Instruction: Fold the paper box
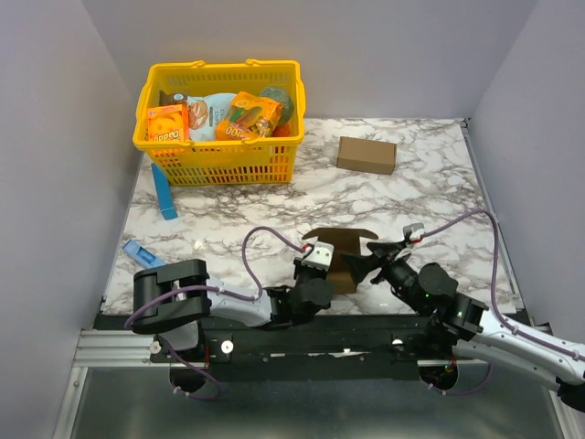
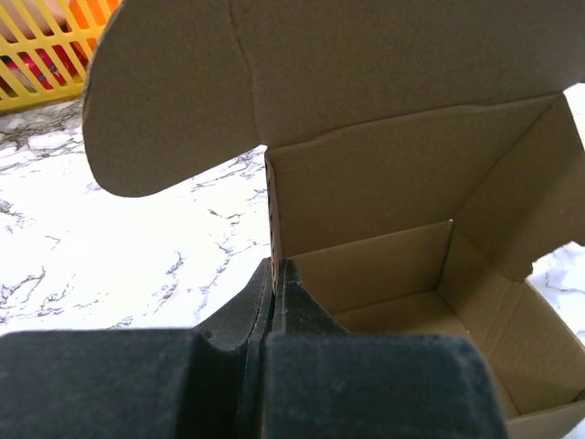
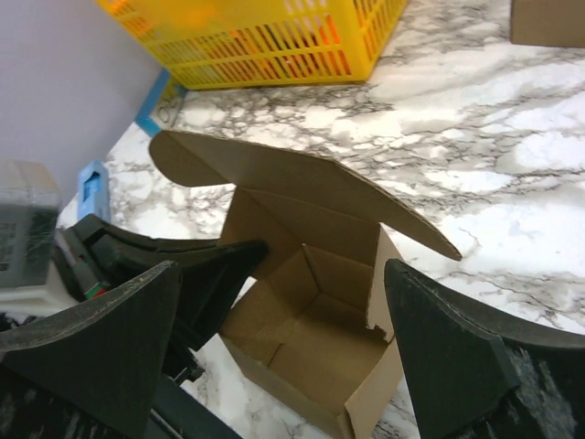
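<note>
Brown cardboard walls of the paper box (image 1: 343, 249) stand up at lower centre of the top view, and we judge only the lid (image 3: 302, 183) remains to close; the left end effector (image 2: 276, 274) clamps one wall, the right end effector (image 3: 283, 274) is apart.

Plain brown paper box (image 1: 344, 251), yellow lattice basket (image 1: 224, 165), white table (image 1: 430, 201) veined grey, orange snack boxes (image 1: 167, 123)

The left gripper (image 2: 277, 274) is pinched tight on a side wall of the paper box (image 2: 384, 183), and the left arm (image 1: 228, 306) lies low to the box's left. The right gripper (image 3: 281, 274) faces the box from its right, fingers spread wide, with the right arm (image 1: 475, 325) stretching away behind it.
</note>
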